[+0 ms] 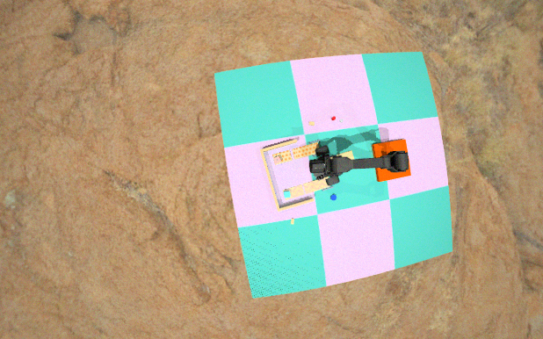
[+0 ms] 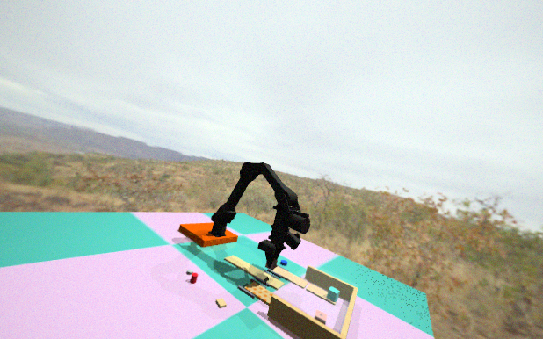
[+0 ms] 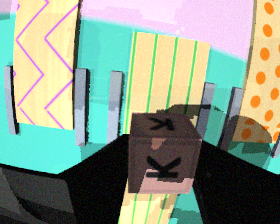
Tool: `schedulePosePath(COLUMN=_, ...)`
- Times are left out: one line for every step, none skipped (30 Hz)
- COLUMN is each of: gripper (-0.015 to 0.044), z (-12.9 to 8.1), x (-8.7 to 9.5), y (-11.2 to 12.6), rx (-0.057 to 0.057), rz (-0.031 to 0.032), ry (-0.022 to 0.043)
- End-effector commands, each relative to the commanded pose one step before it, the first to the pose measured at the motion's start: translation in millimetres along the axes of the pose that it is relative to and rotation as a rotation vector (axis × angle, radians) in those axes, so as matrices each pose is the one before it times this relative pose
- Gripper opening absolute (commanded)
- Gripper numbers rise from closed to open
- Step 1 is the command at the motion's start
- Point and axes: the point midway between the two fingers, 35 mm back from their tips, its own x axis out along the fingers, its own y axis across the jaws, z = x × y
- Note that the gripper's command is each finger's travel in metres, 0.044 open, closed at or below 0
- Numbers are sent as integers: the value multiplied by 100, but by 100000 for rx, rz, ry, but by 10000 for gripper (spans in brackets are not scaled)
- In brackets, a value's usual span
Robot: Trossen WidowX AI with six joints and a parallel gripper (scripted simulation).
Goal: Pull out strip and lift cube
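My gripper (image 2: 271, 265) (image 3: 158, 143) is shut on the labelled cube (image 3: 141, 155), which shows a black K on two faces. It holds the cube above the green-striped strip (image 1: 346, 155) (image 2: 242, 264) (image 3: 166, 65), with strip visible beyond and below the cube in the wrist view. That strip lies between guide rails, its far end outside the walled frame. The zigzag strip (image 1: 317, 185) (image 2: 288, 277) (image 3: 46, 65) and the orange-dotted strip (image 1: 306, 150) (image 2: 257, 291) (image 3: 265, 75) lie on either side, each with a gap between pieces. The fingertips are hidden in the overhead view.
The walled frame (image 1: 272, 180) (image 2: 295, 313) holds a teal cube (image 1: 286, 193) (image 2: 333, 294) and a pinkish cube (image 1: 278, 158) (image 2: 321, 316) at its far side. A red cylinder (image 1: 333, 118) (image 2: 194, 277), a blue disc (image 1: 333, 197) (image 2: 284, 263) and small wooden chips (image 1: 311, 123) (image 2: 220, 303) lie outside.
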Motion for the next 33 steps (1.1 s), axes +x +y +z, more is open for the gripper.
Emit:
schedulePosePath(gripper=0, z=-1392, x=-656, y=416, rx=419, rz=-35, ry=591)
schedulePosePath(gripper=0, z=0, x=0, y=0, rx=0, rz=0, ry=0)
schedulePosePath(gripper=0, z=0, x=0, y=0, rx=0, rz=0, ry=0)
schedulePosePath(gripper=0, z=-59, x=-3, y=18, rx=0, rz=2, ry=5)
schedulePosePath(gripper=0, z=-178, x=-9, y=53, rx=0, rz=5, ry=15)
schedulePosePath(gripper=0, z=-297, x=-13, y=88, rx=0, rz=8, ry=26)
schedulePosePath(gripper=0, z=-360, x=-12, y=107, rx=0, rz=9, ry=31)
schedulePosePath(gripper=0, z=-362, x=-7, y=107, rx=0, rz=9, ry=31)
schedulePosePath(gripper=0, z=-363, x=-2, y=108, rx=0, rz=9, ry=31)
schedulePosePath(gripper=0, z=-365, x=2, y=108, rx=0, rz=9, ry=31)
schedulePosePath(gripper=0, z=-367, x=7, y=109, rx=0, rz=9, ry=31)
schedulePosePath(gripper=0, z=-368, x=11, y=109, rx=0, rz=9, ry=32)
schedulePosePath(gripper=0, z=-369, x=16, y=110, rx=0, rz=9, ry=32)
schedulePosePath(gripper=0, z=-371, x=21, y=110, rx=0, rz=9, ry=32)
schedulePosePath(gripper=0, z=-372, x=25, y=110, rx=0, rz=9, ry=32)
schedulePosePath(gripper=0, z=-310, x=25, y=92, rx=0, rz=8, ry=27)
schedulePosePath(gripper=0, z=-186, x=16, y=55, rx=0, rz=5, ry=16)
schedulePosePath(gripper=0, z=-62, x=6, y=18, rx=0, rz=2, ry=5)
schedulePosePath(gripper=0, z=0, x=0, y=0, rx=0, rz=0, ry=0)
schedulePosePath(gripper=0, z=6, x=-80, y=-2, rx=0, rz=0, ry=-1)
schedulePosePath(gripper=0, z=15, x=-241, y=-4, rx=0, rz=-1, ry=-2)
schedulePosePath(gripper=0, z=20, x=-403, y=-6, rx=0, rz=-1, ry=-3)
schedulePosePath(gripper=0, z=17, x=-530, y=-5, rx=0, rz=-1, ry=-3)
schedulePosePath(gripper=0, z=7, x=-541, y=-2, rx=0, rz=-1, ry=-2)
schedulePosePath(gripper=0, z=-4, x=-543, y=1, rx=0, rz=0, ry=-1)
schedulePosePath(gripper=0, z=-15, x=-536, y=4, rx=0, rz=0, ry=0)
schedulePosePath(gripper=0, z=-18, x=-410, y=5, rx=0, rz=0, ry=1)
schedulePosePath(gripper=0, z=-14, x=-247, y=4, rx=0, rz=0, ry=1)
schedulePosePath(gripper=0, z=-5, x=-82, y=2, rx=0, rz=0, ry=0)
schedulePosePath(gripper=0, z=0, x=0, y=0, rx=0, rz=0, ry=0)
schedulePosePath(gripper=0, z=0, x=0, y=0, rx=0, rz=0, ry=0)
schedulePosePath(gripper=0, z=0, x=0, y=0, rx=0, rz=0, ry=0)
schedulePosePath(gripper=0, z=0, x=0, y=0, rx=0, rz=0, ry=0)
